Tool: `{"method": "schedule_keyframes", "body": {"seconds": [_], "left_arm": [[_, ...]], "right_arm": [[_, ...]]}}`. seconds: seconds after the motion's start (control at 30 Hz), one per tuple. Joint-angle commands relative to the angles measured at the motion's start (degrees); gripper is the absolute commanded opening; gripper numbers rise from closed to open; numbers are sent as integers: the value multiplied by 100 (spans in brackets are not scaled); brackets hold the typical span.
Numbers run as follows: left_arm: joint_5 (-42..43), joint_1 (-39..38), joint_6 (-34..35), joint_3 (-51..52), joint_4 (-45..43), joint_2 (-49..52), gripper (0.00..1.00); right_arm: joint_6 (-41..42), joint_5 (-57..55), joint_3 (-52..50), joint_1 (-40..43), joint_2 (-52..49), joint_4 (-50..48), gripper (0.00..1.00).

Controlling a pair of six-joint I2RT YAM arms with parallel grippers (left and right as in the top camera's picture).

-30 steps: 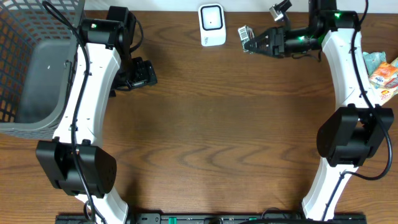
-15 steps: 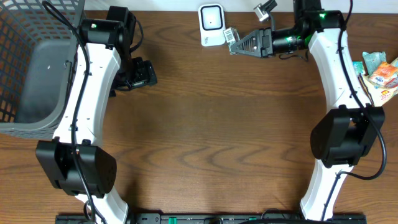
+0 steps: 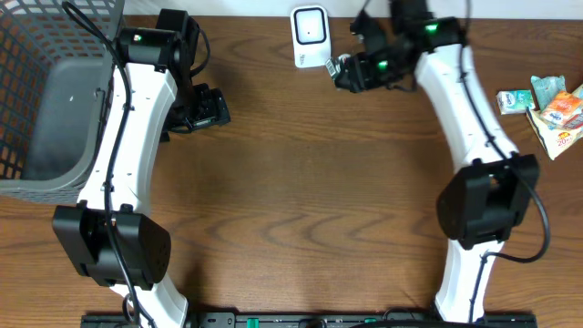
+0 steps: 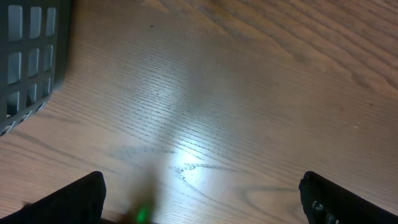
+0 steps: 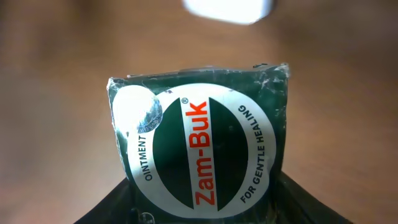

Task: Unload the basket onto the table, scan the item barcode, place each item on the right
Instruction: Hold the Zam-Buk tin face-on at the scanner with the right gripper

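The item is a dark green Zam-Buk ointment box (image 5: 199, 149), and my right gripper (image 5: 199, 214) is shut on its lower end. Seen from overhead, the box (image 3: 339, 66) hangs just right of the white barcode scanner (image 3: 311, 36), held in the right gripper (image 3: 351, 73). A blurred white edge of the scanner (image 5: 230, 9) shows beyond the box in the right wrist view. My left gripper (image 3: 215, 109) stands open over bare wood at the left, with nothing between its fingers (image 4: 74, 200).
A grey mesh basket (image 3: 46, 100) sits at the far left, and its corner (image 4: 31, 50) shows in the left wrist view. Several small packaged goods (image 3: 547, 102) lie at the table's right edge.
My right arm has swung left with the box, from right of the scanner to right beside it. The left arm has not moved.
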State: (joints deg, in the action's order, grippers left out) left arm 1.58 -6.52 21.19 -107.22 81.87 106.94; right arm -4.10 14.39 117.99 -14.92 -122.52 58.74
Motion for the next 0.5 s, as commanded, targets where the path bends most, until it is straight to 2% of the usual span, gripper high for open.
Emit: {"method": "schedule_keyframes", "body": {"seconds": [0.0,0.23,0.33,0.4,0.47], "left_arm": [[11,2,35,13,13,-96,98],[11,2,35,13,13,-96,98],[11,2,35,13,13,-96,97],[11,2,35,13,13,-96,98],[11,2,35,13,13,-96,98]], "right_arm": [[105,-2776,2,-374,-157,-455,38],[-1416,-5021,2,-820,-704,-2514,38],[-2599,-5163,2,-916,-1036,-3534,38],[-3084,-5204,2,-955,-1261,-4089,36],[-3429,-5322,2,-992,-1484,-4695,41]]}}
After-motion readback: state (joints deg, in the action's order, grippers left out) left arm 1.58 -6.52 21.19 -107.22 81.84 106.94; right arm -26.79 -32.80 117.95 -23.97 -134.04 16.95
